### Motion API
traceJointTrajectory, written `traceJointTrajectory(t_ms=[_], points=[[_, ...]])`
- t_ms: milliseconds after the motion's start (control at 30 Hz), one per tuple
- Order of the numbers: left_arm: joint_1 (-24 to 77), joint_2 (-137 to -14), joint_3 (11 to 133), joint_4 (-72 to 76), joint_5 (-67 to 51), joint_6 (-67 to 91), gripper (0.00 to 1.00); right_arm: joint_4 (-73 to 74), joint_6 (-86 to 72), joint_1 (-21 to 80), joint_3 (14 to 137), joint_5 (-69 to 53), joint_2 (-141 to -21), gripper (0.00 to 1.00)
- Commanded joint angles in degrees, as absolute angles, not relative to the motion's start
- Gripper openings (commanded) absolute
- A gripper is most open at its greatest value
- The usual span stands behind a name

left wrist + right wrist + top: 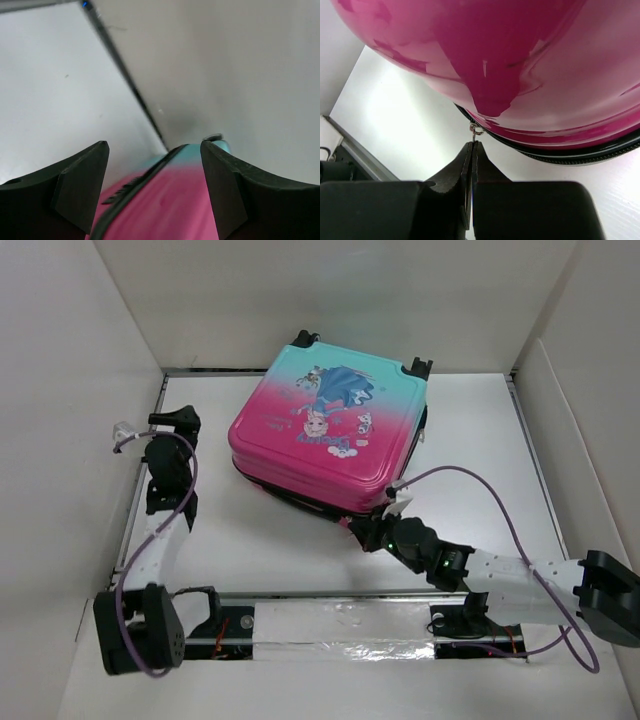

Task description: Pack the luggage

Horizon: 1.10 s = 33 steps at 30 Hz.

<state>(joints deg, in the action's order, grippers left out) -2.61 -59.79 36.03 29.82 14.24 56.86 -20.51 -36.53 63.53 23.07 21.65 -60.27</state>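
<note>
Since the small hard-shell suitcase [325, 435], pink fading to teal with a cartoon princess on its lid, lies flat and lid-up towards the back and middle of the white counter [480, 440], we judge the packing to be at the zipping stage. That explains the right fingers [455, 175]. They are pressed tight together on the small metal zip pull [476, 131] at the near corner of the case. They sit well above the counter, about level with the seam, so a tug can run along the black zip track [580, 155] rather than lift off it. (How much of the track is done up we cannot tell; from overhead a dark gap shows between the shells along the near-left edge.)

The left fingers [80, 185] are spread wide with nothing between them, standing off the left side of the case and pointed at its edge. We read that as a waiting place: near enough to steady the shell if the zip drags it across the smooth counter, yet out of the slider's way. The risk we see is the thin tab slipping from so narrow a grip.
</note>
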Motion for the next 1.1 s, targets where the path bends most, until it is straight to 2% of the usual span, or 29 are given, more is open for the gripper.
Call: traceJointTrajectory(t_ms=[0, 133, 333, 567, 700, 1067], points=[[-7.1, -66.2, 37.3, 32.5, -2.8, 63.2, 0.71, -27.3, -36.4, 65.5, 22.5, 17.0, -56.3, 0.0], [-6.6, -79.1, 40.6, 34.3, -10.8, 61.8, 0.7, -26.5, -36.0, 65.5, 22.4, 15.3, -56.1, 0.0], [-1.1, -86.3, 38.1, 41.8, -14.4, 62.1, 0.68, -25.8, -34.8, 65.5, 25.5, 13.3, -60.9, 0.0], [8.5, -85.6, 34.2, 45.7, -13.8, 59.0, 0.69, -28.4, -32.2, 66.0, 33.0, 10.5, -69.9, 0.0], [13.3, -82.7, 30.5, 46.1, -11.7, 57.2, 0.69, -28.3, -29.7, 67.1, 40.9, 8.6, -79.6, 0.0], [14.4, -76.1, 22.5, 46.4, -16.6, 53.3, 0.68, -18.8, -21.1, 74.6, 66.4, 5.5, -99.2, 0.0]])
